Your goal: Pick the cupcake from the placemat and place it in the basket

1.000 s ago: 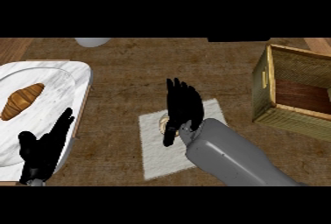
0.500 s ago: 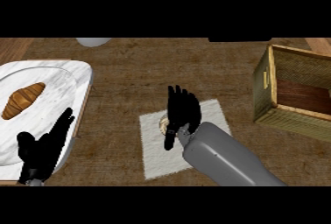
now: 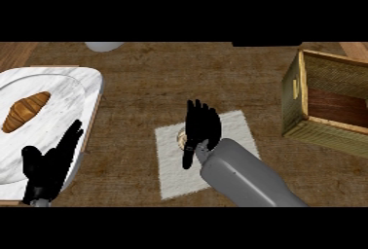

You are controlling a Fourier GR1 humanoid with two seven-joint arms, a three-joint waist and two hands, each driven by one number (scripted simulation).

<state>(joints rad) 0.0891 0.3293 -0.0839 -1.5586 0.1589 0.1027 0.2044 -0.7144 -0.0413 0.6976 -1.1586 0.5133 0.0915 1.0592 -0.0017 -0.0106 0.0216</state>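
- The cupcake (image 3: 182, 138) is seen on the white placemat (image 3: 176, 172), near the mat's far left corner; only a pale sliver of it shows at the left of the right hand (image 3: 201, 127).
- The right hand is laid over the cupcake with fingers straight and close together, pointing toward the counter's far edge; the thumb points down on the cupcake's near side. Whether the palm touches the cupcake cannot be told, and no curl around it is seen.
- The grey right forearm (image 3: 241, 177) is brought in from the near edge and covers the mat's near right corner.
- The placemat is set around the middle of the brown counter (image 3: 151, 78), turned slightly askew.
- A strip of bare counter is left between the mat's right edge and the wicker basket (image 3: 298, 97), which stands at the right edge with its opening upward and a dark wooden floor visible inside.
- A broad stretch of bare counter lies between the mat and the far edge, where a pale round object (image 3: 104, 46) is cut off.
- At the left edge a marble-white tray (image 3: 72, 82) carries a croissant (image 3: 25, 112).
- The left hand (image 3: 46, 168) is rested open over the tray's near part, fingers up, well apart from the mat.
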